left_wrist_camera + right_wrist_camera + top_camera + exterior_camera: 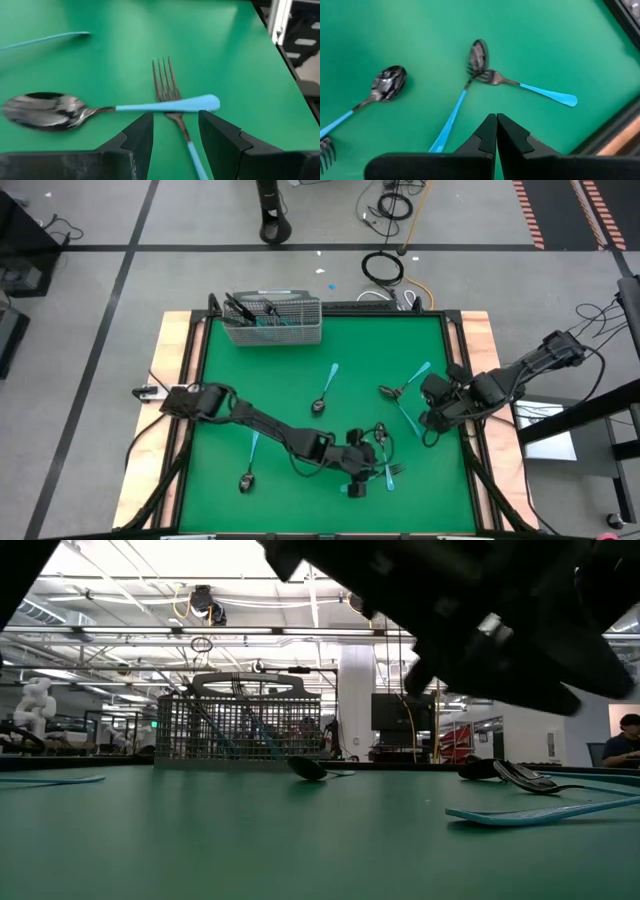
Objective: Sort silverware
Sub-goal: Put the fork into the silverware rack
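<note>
Silverware lies scattered flat on the green desk, some already standing in the mesh basket.

A blue-handled spoon (110,107) lies crossed over a fork (172,97) directly ahead of the left gripper (175,137), whose fingers are spread and hold nothing. These pieces look light, stiff and slippery (thin, and flush to the felt), so the raised handle crossing seems the best hold. The right gripper (496,135), pressed together and empty, hovers near another crossed spoon (465,87) and fork (520,85) toward the desk's right side. The basket (272,320) stands at the far edge of the desk (300,380).
</note>
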Motion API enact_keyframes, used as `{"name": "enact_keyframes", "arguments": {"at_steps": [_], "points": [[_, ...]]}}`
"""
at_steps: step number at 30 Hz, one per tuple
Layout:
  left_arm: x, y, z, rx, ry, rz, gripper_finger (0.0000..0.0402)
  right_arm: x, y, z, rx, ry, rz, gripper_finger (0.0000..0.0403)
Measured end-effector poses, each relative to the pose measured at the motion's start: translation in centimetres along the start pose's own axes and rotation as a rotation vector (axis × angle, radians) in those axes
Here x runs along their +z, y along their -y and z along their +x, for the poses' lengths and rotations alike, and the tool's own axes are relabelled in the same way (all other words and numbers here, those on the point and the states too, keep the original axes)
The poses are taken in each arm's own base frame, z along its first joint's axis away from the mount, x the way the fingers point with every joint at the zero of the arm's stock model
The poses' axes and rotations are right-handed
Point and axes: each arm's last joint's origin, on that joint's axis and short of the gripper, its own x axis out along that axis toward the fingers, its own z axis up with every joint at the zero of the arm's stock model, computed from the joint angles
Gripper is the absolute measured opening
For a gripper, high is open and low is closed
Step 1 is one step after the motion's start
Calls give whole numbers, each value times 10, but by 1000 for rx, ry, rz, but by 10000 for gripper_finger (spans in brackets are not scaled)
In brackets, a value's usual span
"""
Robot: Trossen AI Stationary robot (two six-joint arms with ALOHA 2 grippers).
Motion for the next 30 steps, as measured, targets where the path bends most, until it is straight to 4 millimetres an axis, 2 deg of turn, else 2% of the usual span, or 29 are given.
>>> {"name": "enact_keyframes", "arguments": {"at_steps": [8,18,23,30], "points": [[-13,9,29,44,-8,-40,160,-2,-2,-1,28,-37,-40,0],[-20,14,28,97,-63,-61,160,-7,-5,-4,49,-34,-78,0],[-32,19,34,97,-84,-69,160,-7,-5,-4,41,-21,-79,0],[-40,20,38,120,-100,-102,159,-6,-5,-4,38,-3,-76,0]]}}
